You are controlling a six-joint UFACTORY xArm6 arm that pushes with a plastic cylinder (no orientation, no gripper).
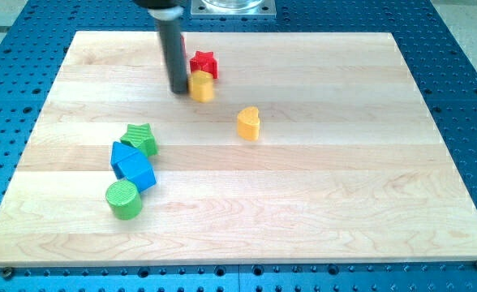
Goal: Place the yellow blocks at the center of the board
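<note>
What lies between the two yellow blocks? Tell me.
Nothing: the camera view shows bare board between the small yellow block by my tip and the yellow heart.

No text, label, number or sign can be read anywhere here.

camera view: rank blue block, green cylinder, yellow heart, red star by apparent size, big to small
1. blue block: clearly largest.
2. green cylinder: though it sits nearest the view's bottom, which may inflate it.
3. yellow heart and red star: look alike, and my tip and the other yellow block crowd the star, so unranked.
</note>
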